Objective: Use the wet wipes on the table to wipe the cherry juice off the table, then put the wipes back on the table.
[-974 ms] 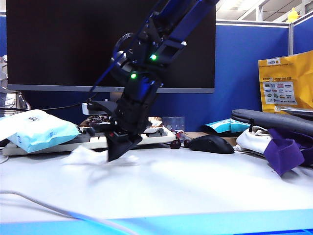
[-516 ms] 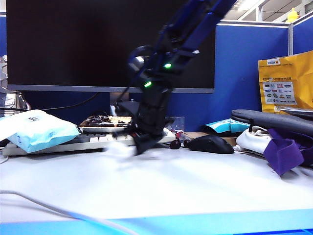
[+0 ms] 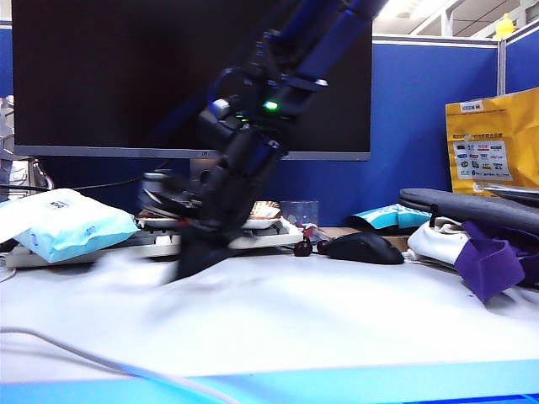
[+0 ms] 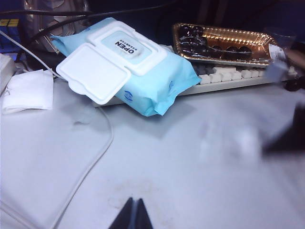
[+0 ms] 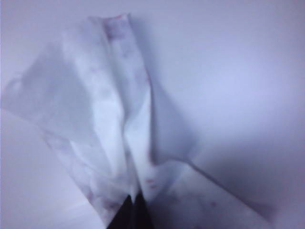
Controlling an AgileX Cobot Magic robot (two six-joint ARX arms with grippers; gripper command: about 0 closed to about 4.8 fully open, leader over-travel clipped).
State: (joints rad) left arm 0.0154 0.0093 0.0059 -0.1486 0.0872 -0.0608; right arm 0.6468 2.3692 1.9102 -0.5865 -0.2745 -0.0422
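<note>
My right gripper point(image 5: 132, 200) is shut on the wet wipes point(image 5: 109, 119), a wrinkled white sheet with faint pink spots, pressed flat on the table point(image 3: 337, 320). In the exterior view that gripper point(image 3: 187, 263) is a blur low over the table, left of centre, in front of the keyboard. The left wrist view shows the wet wipes point(image 4: 233, 138) as a pale blur beside the dark gripper. No cherry juice smear can be made out on the table itself. My left gripper point(image 4: 133, 202) is shut and empty, a hand's width above the desk top.
A light-blue wipes packet point(image 3: 72, 223) lies at the left, partly on the keyboard point(image 3: 160, 244). Behind are a tray of cherries point(image 4: 219, 43), two loose cherries point(image 3: 301, 247) and a black mouse point(image 3: 364, 247). A white cable point(image 3: 84, 358) crosses the front left. Purple cloth point(image 3: 488, 261) lies right.
The right gripper swept right along the table towards the cherries, then back left past where it began, dragging the wipe. The left gripper has not moved.
</note>
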